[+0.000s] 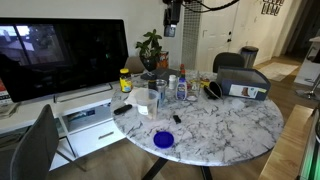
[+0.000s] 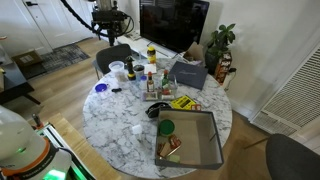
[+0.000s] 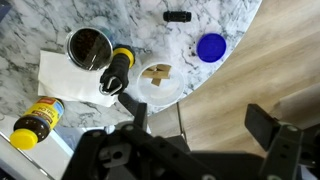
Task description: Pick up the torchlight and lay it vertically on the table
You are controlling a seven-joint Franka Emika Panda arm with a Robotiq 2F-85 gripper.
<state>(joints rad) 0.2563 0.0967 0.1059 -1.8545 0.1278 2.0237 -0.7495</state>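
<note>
The torchlight [image 3: 115, 69], with a black body and a yellow head, stands upright beside a white napkin [image 3: 62, 72] near the edge of the marble table [image 3: 150, 25]. It sits beside a dark cup [image 3: 88, 45]. In an exterior view it shows as a small dark shape near the table's edge [image 1: 123, 109]. My gripper [image 3: 200, 120] is open and empty. It hangs high above the table's edge, apart from the torchlight, and shows in both exterior views [image 1: 172, 22] [image 2: 108, 24].
A yellow-capped jar [image 3: 38, 120], a clear tub [image 3: 157, 76], a blue lid [image 3: 211, 47] and a small black piece [image 3: 177, 16] lie around the torchlight. Bottles [image 1: 178, 88] stand mid-table, next to a grey bin [image 2: 190, 140]. A chair [image 1: 35, 145] and a TV [image 1: 60, 55] stand nearby.
</note>
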